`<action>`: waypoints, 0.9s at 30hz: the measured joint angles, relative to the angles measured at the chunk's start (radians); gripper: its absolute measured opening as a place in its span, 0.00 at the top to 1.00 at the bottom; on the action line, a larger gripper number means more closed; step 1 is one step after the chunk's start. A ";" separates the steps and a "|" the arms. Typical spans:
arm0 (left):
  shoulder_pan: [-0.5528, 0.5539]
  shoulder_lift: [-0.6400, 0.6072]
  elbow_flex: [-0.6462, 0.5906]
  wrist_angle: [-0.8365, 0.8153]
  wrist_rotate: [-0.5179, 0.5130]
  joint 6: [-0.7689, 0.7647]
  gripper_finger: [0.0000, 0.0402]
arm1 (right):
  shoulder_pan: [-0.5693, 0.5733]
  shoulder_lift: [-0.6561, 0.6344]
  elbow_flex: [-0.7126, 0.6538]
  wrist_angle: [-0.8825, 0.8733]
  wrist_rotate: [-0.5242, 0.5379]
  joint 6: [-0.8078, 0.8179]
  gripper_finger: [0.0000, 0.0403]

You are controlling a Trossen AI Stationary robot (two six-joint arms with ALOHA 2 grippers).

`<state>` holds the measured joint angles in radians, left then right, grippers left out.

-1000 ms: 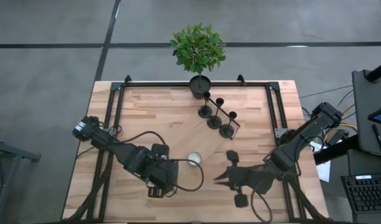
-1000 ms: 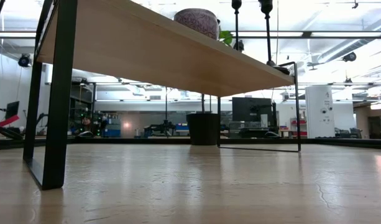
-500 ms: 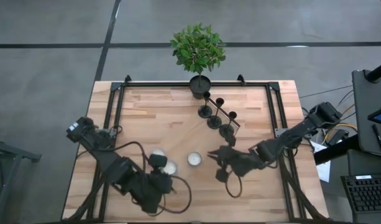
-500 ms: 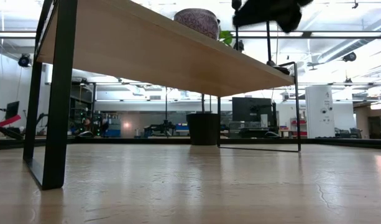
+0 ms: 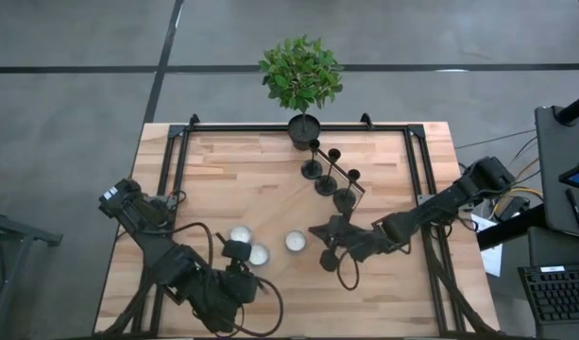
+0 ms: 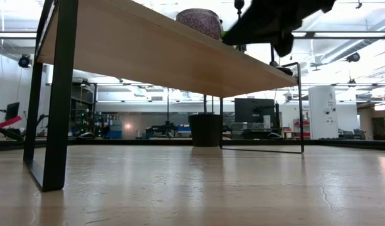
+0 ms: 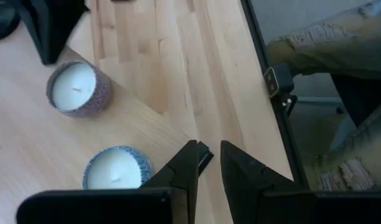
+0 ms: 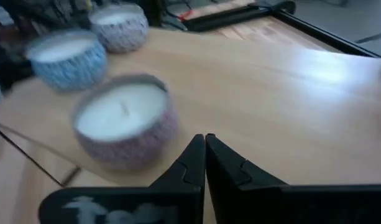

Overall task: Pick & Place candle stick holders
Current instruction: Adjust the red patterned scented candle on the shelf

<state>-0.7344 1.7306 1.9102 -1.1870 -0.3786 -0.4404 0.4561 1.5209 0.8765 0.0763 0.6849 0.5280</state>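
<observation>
Three matte-black candle stick holders (image 5: 313,168), (image 5: 327,182), (image 5: 346,196) stand on their disc bases in a slanting row on the far right part of the wooden top (image 5: 232,179). No gripper touches them. My right gripper (image 5: 315,230) is shut and empty, just to the near side of the holders and right of a pale candle tin (image 5: 296,242). In its wrist view the shut fingertips (image 8: 204,140) point past that tin (image 8: 125,121). My left gripper (image 7: 209,149) is high near the table's near edge, beside a blue candle tin (image 7: 115,171), with a narrow gap between its fingers, holding nothing.
Three candle tins (image 5: 240,234), (image 5: 259,254), (image 5: 296,242) sit in a row at the near middle. A black pot with a green plant (image 5: 301,76) stands at the far edge. A black frame rail (image 7: 271,81) runs along the near edge, with a person's legs (image 7: 339,56) beyond it.
My left arm has drawn back toward the near left, uncovering two candle tins that stand on the top. My right gripper has gone toward the table's left and far edge, ending closer to the holders and beside the pale tin. The holders have kept still.
</observation>
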 joint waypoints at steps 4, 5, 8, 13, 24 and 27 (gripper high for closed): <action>-0.002 0.000 -0.001 0.003 -0.014 0.000 0.84 | 0.003 0.064 0.011 0.033 0.041 -0.001 0.98; -0.003 0.000 -0.001 0.003 -0.014 0.000 0.84 | 0.003 0.076 0.018 0.032 0.054 -0.004 0.98; -0.005 0.000 -0.001 0.003 -0.013 0.000 0.84 | 0.004 0.096 0.046 0.038 0.055 0.005 0.98; -0.007 0.000 -0.001 0.002 -0.012 0.000 0.84 | 0.013 0.151 0.098 0.032 0.051 0.004 0.98; -0.015 0.000 -0.002 0.002 -0.008 -0.004 0.84 | 0.013 0.270 0.222 0.035 0.048 -0.012 0.98; -0.016 0.000 -0.002 0.002 -0.008 -0.005 0.84 | 0.013 0.296 0.256 0.033 0.047 -0.029 0.98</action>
<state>-0.7506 1.7306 1.9087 -1.1848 -0.3866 -0.4458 0.4686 1.8169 1.1320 0.1093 0.7314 0.4990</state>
